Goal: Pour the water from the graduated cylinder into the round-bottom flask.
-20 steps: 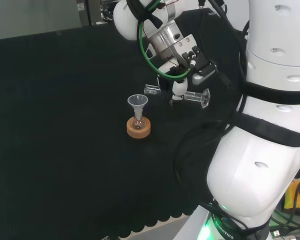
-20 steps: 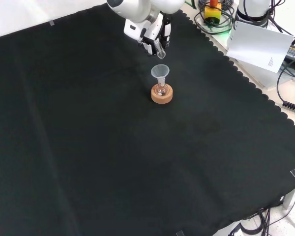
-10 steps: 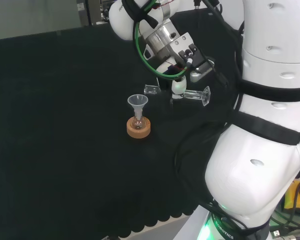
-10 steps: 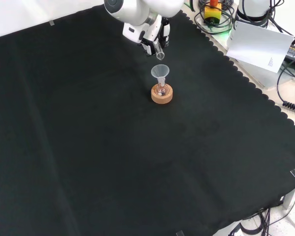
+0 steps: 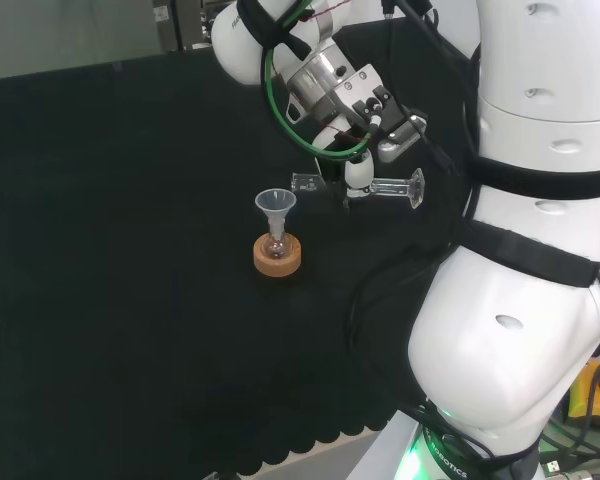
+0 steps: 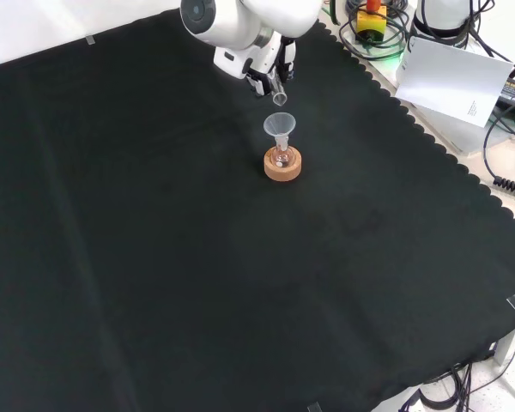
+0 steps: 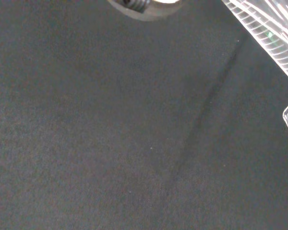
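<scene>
A small round-bottom flask (image 5: 275,243) stands in a cork ring (image 5: 278,257) on the black cloth, with a clear funnel (image 5: 276,203) in its neck. To the funnel's right in the head view, the hand (image 5: 356,172) is shut on the clear graduated cylinder (image 5: 385,186), which lies almost level above the cloth. Its mouth points at the funnel and its foot points away. In the front view the hand (image 6: 270,67) is above the funnel (image 6: 280,125), and the cylinder (image 6: 279,93) ends just short of the rim. The cylinder (image 7: 271,31) crosses a corner of the wrist view. Whether it holds water I cannot tell.
The arm's white links (image 5: 540,260) take up the right of the head view. The cloth's scalloped edge (image 6: 429,142) runs along the front view's right, with a white sheet (image 6: 451,77) and cables (image 6: 511,163) beyond it.
The hand has shifted a little sideways and turned, tipping the cylinder closer to level. Its mouth has drawn slightly nearer the funnel. Flask and ring have not moved.
</scene>
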